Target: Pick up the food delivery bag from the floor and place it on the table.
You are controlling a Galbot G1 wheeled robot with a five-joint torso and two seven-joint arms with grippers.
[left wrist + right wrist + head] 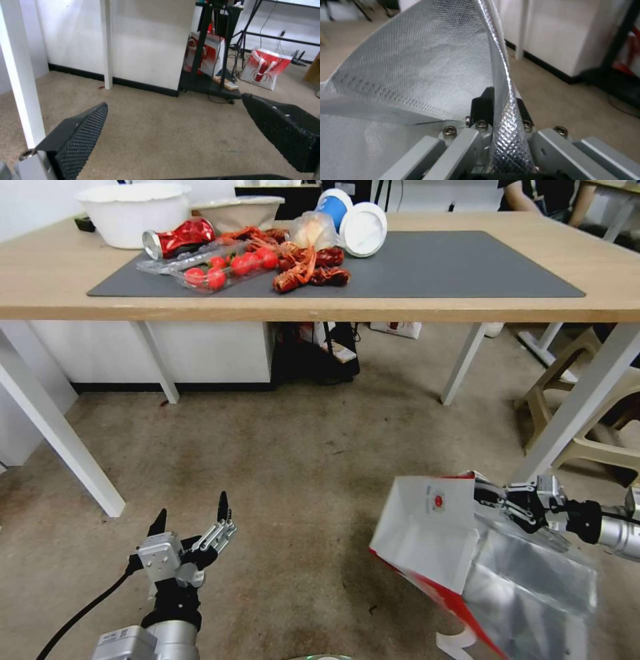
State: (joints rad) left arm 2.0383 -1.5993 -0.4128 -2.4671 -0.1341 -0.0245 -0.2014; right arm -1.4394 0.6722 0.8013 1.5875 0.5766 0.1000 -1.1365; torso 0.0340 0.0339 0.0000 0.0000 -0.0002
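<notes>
Head view, right arm: reaches in from the right edge, low over the floor (300,480), forearm roughly level; the right end effector (490,499) is clenched on the top edge of the food delivery bag (433,540).
Head view, bag: at the lower right, in front of the tabletop (333,303) and near one of its white legs (573,407); it leans over, white face with a small red logo toward the camera, red side panel below, silver lining open to the right. Whether its bottom touches the floor cannot be told.
Head view, left arm: comes up from the lower left edge, wrist pointing forward; the left end effector (192,517) hangs released over bare floor, fingers spread, well apart from the bag.
Head view, tabletop: a dark grey mat (413,267) carries tomatoes (230,267), crayfish (300,263), a red can (177,239), cups (353,220) and white bowls (133,210).
Left wrist view: two black ridged fingers (80,140) stand wide apart over the carpet, pointing toward a white leg and a white panel.
Right wrist view: black pads (483,106) pinch a foil-lined wall of the bag between them; silver lining spreads beside them.
</notes>
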